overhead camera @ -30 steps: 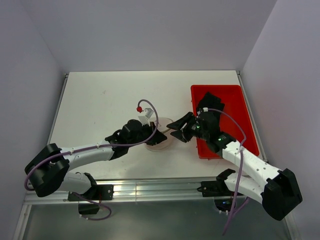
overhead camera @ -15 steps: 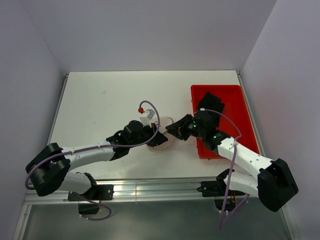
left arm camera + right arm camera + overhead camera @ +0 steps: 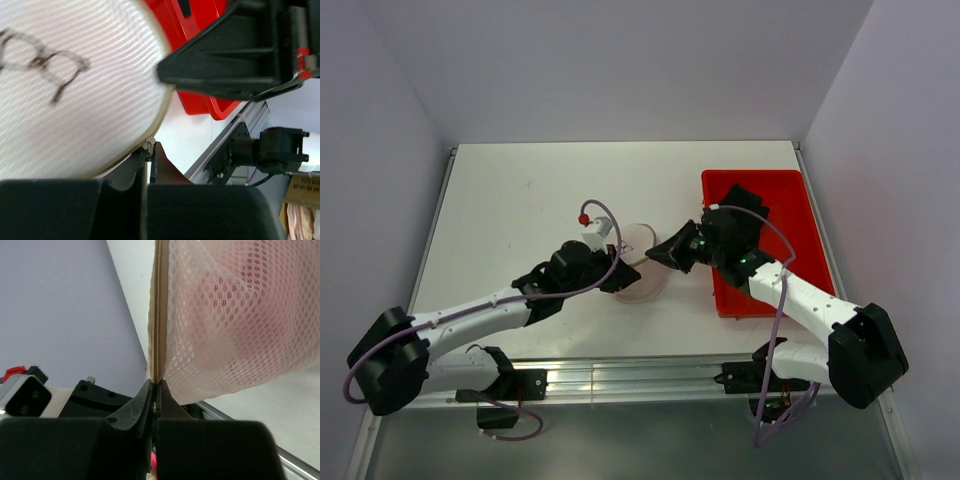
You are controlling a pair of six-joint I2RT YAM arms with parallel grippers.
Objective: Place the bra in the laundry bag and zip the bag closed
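Since a pink shape shows through the mesh of the laundry bag (image 3: 235, 340), which I take to be the bra (image 3: 220, 292) already inside, the step in hand looks to be the zipping. At the bag's left edge, the left gripper (image 3: 148, 152) has its jaws shut on the rim. A small metal piece (image 3: 149, 145) sits right at its fingertips and may be the zipper pull, though I cannot tell for sure. The bag is held between the two arms, its round white face turned towards the left wrist camera. At the bag's right edge, the right gripper (image 3: 156, 386) is pinched shut on the tan zipper tape (image 3: 157, 315). Further right of the bag stands the red bin (image 3: 750, 178), which has no part in this step. The next move probably calls for one gripper to anchor the rim while the other draws the slider round the curved track. The tape must stay taut so that neither mesh nor bra catches in the teeth.
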